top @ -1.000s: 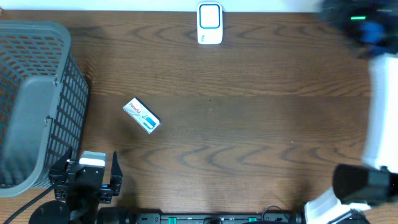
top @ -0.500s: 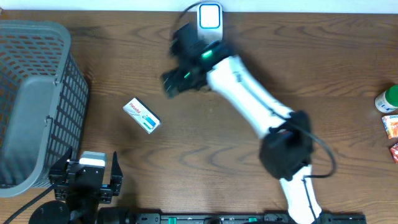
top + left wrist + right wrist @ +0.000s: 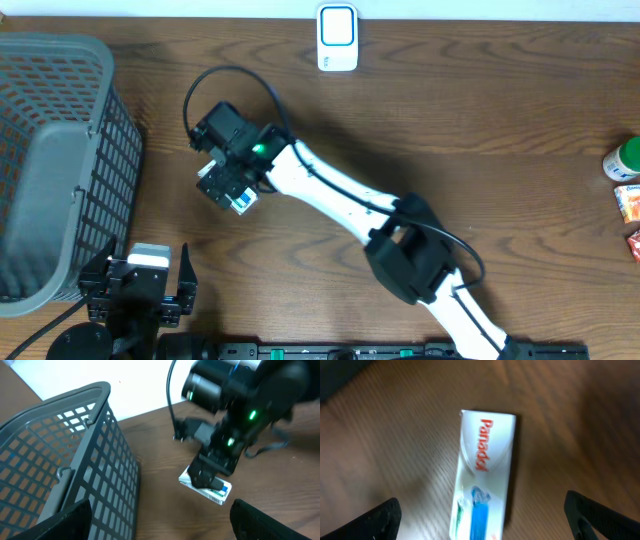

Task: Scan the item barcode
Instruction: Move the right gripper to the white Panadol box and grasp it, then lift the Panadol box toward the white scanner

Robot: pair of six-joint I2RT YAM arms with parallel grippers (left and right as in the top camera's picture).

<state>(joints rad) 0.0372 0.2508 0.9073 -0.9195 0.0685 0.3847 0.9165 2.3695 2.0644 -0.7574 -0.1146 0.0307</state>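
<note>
Rectangular cardboard box (image 3: 482, 475) on woodgrain table (image 3: 450, 120); left gripper (image 3: 146, 275), right gripper (image 3: 487, 519) jaws apart

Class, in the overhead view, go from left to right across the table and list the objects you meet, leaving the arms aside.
Grey basket → Panadol box → white scanner → green-capped bottle.
</note>
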